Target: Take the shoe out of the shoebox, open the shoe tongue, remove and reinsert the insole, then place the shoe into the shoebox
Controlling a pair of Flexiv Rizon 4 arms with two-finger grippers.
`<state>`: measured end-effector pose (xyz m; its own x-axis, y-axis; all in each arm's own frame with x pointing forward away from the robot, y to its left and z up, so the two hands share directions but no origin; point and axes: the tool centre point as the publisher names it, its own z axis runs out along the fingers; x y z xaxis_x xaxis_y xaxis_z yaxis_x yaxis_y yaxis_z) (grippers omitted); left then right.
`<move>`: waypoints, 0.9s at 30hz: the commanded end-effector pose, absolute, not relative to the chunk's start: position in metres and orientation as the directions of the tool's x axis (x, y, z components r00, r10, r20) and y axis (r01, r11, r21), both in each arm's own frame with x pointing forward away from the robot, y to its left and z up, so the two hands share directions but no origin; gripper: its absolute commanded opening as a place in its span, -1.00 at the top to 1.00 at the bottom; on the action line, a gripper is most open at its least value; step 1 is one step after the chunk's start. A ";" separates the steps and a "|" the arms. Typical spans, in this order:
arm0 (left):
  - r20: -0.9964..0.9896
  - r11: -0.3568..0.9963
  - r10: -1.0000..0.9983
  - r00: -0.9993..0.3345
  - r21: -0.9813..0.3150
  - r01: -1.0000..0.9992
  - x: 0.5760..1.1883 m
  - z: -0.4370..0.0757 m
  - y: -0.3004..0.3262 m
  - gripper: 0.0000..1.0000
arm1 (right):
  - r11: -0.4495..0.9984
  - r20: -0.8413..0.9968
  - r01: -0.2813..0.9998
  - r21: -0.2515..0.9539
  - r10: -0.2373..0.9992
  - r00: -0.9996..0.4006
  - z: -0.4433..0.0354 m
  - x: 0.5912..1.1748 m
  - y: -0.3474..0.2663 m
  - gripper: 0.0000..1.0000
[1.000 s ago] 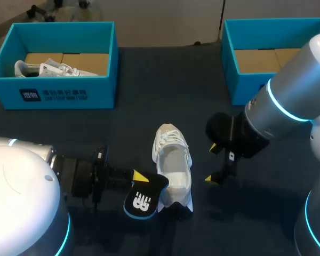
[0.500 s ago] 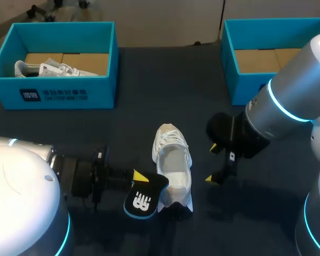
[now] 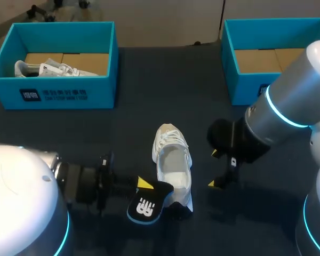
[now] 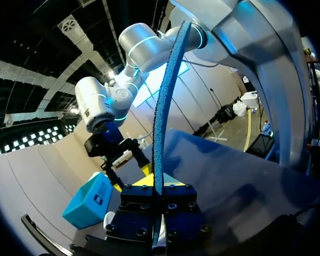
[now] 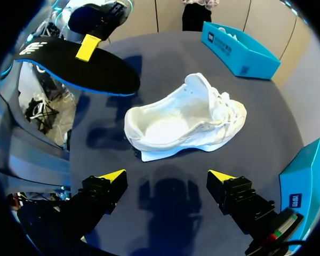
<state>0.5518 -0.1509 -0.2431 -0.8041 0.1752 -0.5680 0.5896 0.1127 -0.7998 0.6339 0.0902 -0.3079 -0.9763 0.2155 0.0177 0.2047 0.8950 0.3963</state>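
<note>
A white shoe [image 3: 173, 169] lies on the dark table, its opening upward and its toe toward the far side; the right wrist view shows the white shoe [image 5: 184, 120] ahead of the fingers. My left gripper [image 3: 145, 185] is shut on a black insole [image 3: 147, 207] with a blue edge and a white logo, held just left of the heel. In the left wrist view the insole [image 4: 163, 106] stands edge-on between the gripper's [image 4: 157, 184] fingers. My right gripper [image 3: 213, 168] hangs open to the right of the shoe, nothing between its fingertips [image 5: 165, 178]. The insole [image 5: 74, 66] shows beside the shoe.
A blue shoebox [image 3: 53, 93] at the far left holds another white shoe [image 3: 48, 68]. A second blue shoebox [image 3: 240, 80] at the far right shows only its cardboard floor. The right arm's thick link [image 3: 288, 106] reaches over the table's right side.
My left arm has shifted a little right and toward the near edge, carrying the insole with it. The right gripper has barely drifted; the shoe has not moved.
</note>
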 end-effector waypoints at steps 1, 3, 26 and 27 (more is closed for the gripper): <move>-0.563 0.115 0.164 -0.810 -0.805 0.583 0.554 -0.251 -0.158 1.00 | 0.892 0.022 0.202 0.405 0.211 -0.977 -0.320 0.637 0.097 -1.00; -0.558 0.117 0.159 -0.814 -0.808 0.577 0.556 -0.253 -0.159 1.00 | 0.894 0.016 0.204 0.400 0.215 -0.976 -0.321 0.638 0.097 -1.00; -0.524 0.096 0.124 -0.842 -0.838 0.536 0.588 -0.275 -0.171 1.00 | 0.897 0.009 0.212 0.389 0.226 -0.974 -0.322 0.638 0.099 -1.00; -0.521 0.101 0.123 -0.845 -0.840 0.533 0.589 -0.276 -0.171 1.00 | 0.897 0.009 0.212 0.389 0.226 -0.974 -0.322 0.638 0.099 -1.00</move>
<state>0.5822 -0.1644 -0.2705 -0.8431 0.1180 -0.5246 0.5359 0.1046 -0.8378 0.6388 0.0986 -0.3204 -0.9743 0.2249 0.0107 0.2115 0.8975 0.3870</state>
